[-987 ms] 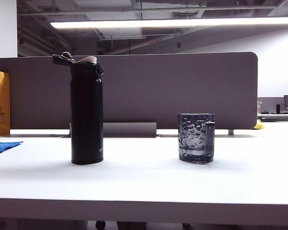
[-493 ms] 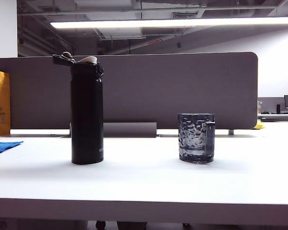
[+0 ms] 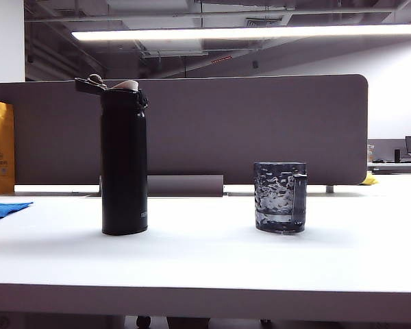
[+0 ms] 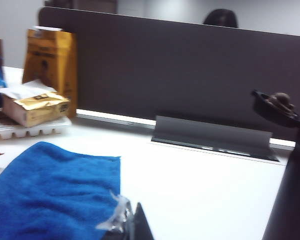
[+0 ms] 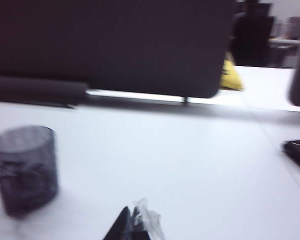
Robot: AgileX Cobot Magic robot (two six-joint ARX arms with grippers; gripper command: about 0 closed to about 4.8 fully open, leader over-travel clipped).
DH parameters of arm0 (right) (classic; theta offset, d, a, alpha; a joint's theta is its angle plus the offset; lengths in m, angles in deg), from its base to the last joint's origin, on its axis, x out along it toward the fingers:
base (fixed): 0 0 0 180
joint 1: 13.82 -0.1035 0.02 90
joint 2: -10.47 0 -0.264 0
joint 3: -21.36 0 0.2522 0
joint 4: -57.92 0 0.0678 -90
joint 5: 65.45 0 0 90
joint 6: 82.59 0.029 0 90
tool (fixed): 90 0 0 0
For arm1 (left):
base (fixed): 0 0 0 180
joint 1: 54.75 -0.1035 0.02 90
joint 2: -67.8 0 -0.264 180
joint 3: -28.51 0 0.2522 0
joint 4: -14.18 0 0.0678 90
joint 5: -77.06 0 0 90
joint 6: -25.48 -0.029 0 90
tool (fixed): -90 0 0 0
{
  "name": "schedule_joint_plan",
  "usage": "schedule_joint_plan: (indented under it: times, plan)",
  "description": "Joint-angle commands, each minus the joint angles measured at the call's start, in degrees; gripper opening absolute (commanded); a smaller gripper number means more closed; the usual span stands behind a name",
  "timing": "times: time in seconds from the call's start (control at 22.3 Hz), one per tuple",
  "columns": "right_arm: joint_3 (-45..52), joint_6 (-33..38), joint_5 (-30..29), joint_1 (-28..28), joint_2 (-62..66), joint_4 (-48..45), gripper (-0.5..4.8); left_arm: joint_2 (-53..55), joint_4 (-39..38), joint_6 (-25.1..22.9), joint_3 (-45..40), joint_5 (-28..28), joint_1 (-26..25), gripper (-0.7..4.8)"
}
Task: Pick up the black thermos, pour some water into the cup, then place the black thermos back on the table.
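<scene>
While both sets of jaws stay pressed together, the left gripper [image 4: 132,225] is near the thermos [image 3: 124,161], the right gripper [image 5: 132,225] near the cup [image 3: 281,197].

The black thermos [image 3: 124,161] is matte black with a beige spout at its open flip lid and small white lettering near the base, and the cup [image 3: 280,197] beside it is smoky blue-grey translucent glass with a dimpled, hammered pattern and a dark handle. Both stand on the white table [image 3: 212,264] before a dull grey-brown partition [image 3: 260,127], with a bright blue cloth [image 4: 52,192] and a mustard-yellow bag [image 4: 51,62] off to the left. The left gripper [image 4: 132,225] and the right gripper [image 5: 127,225], both closed, show dark fingertips wrapped in clear, whitish film
</scene>
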Motion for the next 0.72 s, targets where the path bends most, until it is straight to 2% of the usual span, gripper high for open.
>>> schedule_joint_plan:
  times: [0.04, 0.72]
  plan:
    - [0.2, -1.4, 0.9, 0.0, 0.0, 1.3, -0.01, 0.1, 0.2, -0.2, 0.2, -0.5, -0.1, -0.05]
    - [0.2, -1.3, 0.5, -0.1, 0.0, 1.0, -0.01, 0.1, 0.1, -0.2, 0.2, -0.5, -0.1, -0.05]
